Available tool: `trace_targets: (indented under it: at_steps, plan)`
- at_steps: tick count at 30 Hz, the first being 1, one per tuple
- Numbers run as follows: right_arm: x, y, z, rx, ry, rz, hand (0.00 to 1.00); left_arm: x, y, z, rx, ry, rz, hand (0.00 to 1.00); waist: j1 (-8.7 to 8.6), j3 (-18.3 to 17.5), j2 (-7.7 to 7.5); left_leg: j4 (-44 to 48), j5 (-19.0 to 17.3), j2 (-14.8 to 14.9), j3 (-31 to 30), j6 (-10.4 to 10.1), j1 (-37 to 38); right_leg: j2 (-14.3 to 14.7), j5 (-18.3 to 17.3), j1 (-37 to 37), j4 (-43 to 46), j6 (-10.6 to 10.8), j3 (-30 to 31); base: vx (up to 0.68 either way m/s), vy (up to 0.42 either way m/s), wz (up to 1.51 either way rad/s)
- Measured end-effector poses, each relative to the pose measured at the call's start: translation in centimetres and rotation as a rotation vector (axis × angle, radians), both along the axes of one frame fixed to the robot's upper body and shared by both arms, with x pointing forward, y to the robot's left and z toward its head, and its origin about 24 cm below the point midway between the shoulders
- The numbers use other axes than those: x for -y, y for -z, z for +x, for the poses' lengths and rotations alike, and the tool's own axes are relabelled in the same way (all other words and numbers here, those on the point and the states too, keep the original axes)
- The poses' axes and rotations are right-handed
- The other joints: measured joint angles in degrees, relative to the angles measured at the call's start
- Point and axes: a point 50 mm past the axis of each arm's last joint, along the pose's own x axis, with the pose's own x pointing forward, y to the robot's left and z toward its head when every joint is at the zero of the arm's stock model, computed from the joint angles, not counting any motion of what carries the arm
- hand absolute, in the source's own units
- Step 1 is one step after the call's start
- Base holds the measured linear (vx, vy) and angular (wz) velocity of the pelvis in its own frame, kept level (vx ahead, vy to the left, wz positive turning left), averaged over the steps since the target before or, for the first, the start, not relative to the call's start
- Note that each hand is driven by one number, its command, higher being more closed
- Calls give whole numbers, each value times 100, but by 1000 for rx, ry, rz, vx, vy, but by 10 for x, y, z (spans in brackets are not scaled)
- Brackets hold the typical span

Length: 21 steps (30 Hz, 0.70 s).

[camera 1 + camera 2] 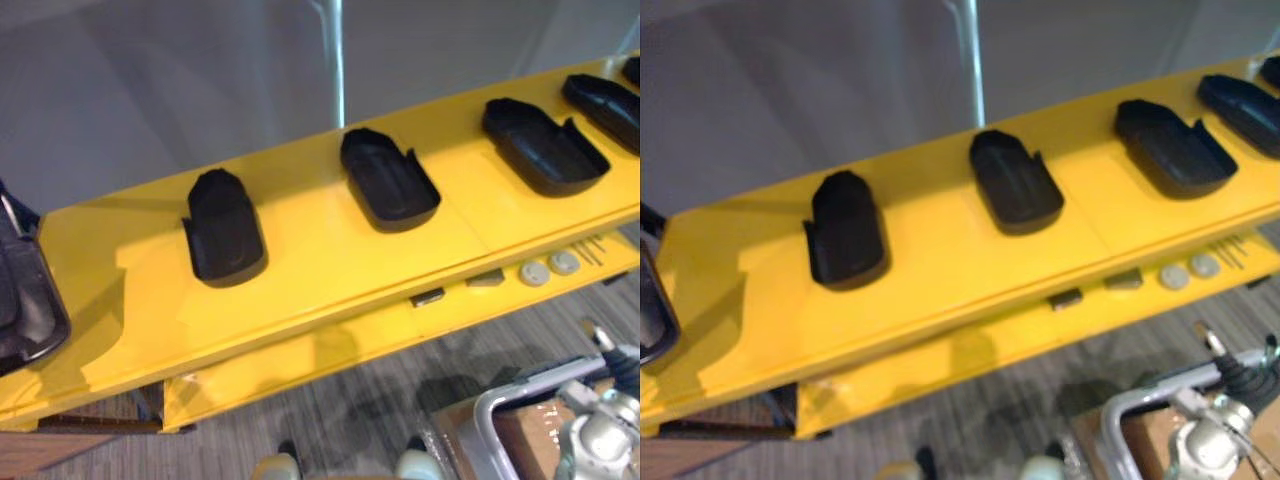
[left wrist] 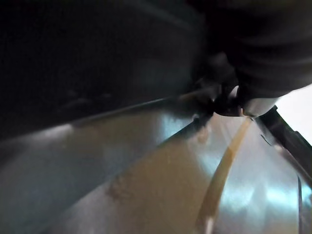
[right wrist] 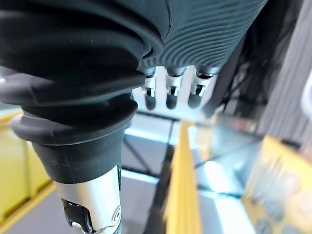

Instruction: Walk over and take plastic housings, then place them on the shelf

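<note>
Right hand (image 3: 168,92): hangs low. Fingers (image 3: 148,97) straight and loose in a row, thumb (image 3: 92,207) apart from them, nothing held.

Left hand (image 2: 263,39): its dark cover shows in the left wrist view against a dark surface and a pale reflective one. Its grip cannot be told.

A dark glossy shape (image 1: 22,295) overlaps the left end of the yellow shelf (image 1: 320,250) (a housing or the hand's cover, I cannot tell which).

The shelf's top tier runs from lower left to upper right. Black plastic housings lie on it in a row, none touching:
- first housing (image 1: 225,232), nearest the left end
- second housing (image 1: 388,182), mid-shelf, hollow side up
- third housing (image 1: 543,147), hollow side up
- fourth housing (image 1: 605,105), just beside the third
- fifth housing (image 1: 632,68), cut off at the upper right corner

Lower ledge (image 1: 330,350), also yellow, carries:
- a small dark block (image 1: 427,297)
- a small grey block (image 1: 487,278)
- two pale discs (image 1: 535,272) side by side

Below the shelf is grey striped carpet (image 1: 340,410). At lower right a metal tube frame (image 1: 490,415) stands round brown cardboard (image 1: 525,440).
</note>
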Motion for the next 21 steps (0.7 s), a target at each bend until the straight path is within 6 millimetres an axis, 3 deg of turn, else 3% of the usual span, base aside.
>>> trace_targets:
  at_steps: [7,10,15,21]
  plan:
    - [11,4,0,-60,-7,-18,0,-6,9,28,-192,31,-158,100,-79,-4,-19,14,-23,9,154,2,53,28,13,-56,14,-6,160,-9,4,-9]
    - [12,6,1,-69,-4,-14,0,-9,12,31,-264,22,-203,100,-99,12,-45,127,-99,28,208,-5,33,39,16,-82,36,-6,216,-1,8,-11]
    - [7,12,6,-88,-30,3,0,-17,-3,35,-309,-44,-228,100,-107,112,-226,598,-314,141,191,-7,-237,93,23,-147,67,-18,228,-1,0,-1]
    - [-2,17,14,-88,-55,17,0,-23,-5,31,-362,-93,-217,100,-85,239,-330,1039,-525,235,177,19,-464,123,21,-165,87,-20,219,-6,3,1]
